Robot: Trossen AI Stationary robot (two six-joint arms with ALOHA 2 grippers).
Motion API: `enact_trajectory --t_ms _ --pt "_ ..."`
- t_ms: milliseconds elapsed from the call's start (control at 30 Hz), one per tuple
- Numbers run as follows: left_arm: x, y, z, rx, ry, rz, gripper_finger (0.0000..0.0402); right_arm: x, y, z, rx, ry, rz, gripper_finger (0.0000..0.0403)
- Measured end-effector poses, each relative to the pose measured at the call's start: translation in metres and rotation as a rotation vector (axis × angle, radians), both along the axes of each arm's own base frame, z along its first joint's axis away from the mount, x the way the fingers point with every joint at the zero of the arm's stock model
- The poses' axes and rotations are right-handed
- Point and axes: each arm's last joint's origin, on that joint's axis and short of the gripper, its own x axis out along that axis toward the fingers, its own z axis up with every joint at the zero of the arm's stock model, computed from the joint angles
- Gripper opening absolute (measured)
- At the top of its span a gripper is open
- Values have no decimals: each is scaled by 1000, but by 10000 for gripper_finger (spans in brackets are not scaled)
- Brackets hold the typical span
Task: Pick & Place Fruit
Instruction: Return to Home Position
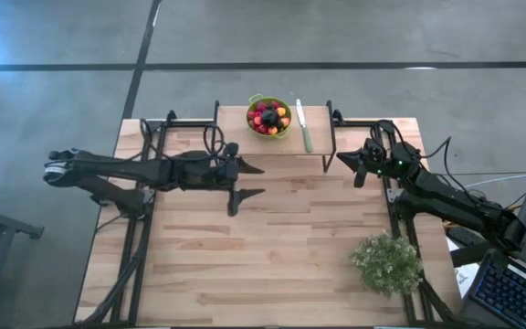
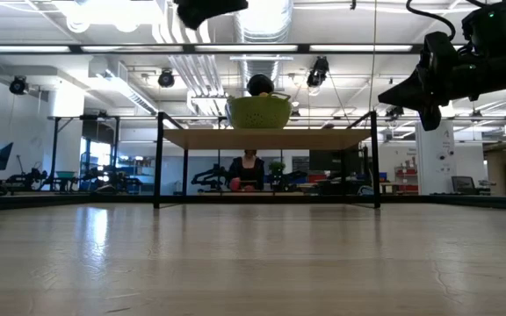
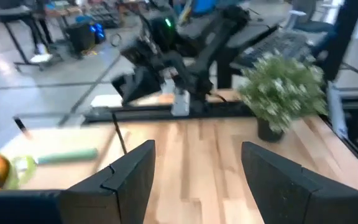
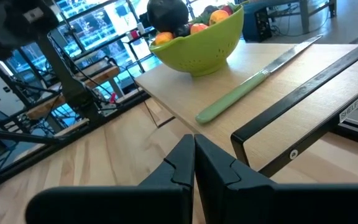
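I believe all fruit (image 1: 268,117) sits in the colander (image 1: 286,129); near it left gripper (image 1: 257,180) open, right gripper (image 1: 340,157) closed, both empty, only homing left.

Room looked like a big open workshop: grey concrete floor (image 1: 354,37) with dark seams, exposed ducts (image 2: 266,22) and long strip lights (image 2: 60,48) overhead. The light-wood table (image 1: 272,265) had a laptop (image 1: 510,288) glowing just off its right edge. A person (image 2: 251,168) sat way back past the far edge.
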Motion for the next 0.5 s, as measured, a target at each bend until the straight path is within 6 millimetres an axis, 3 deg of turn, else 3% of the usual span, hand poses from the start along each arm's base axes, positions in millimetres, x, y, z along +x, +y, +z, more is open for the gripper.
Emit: enact_trajectory --t_ms 500 --pt "-71 -4 -36 -22 -157 -157 243 0 0 0 0 0 0 9"
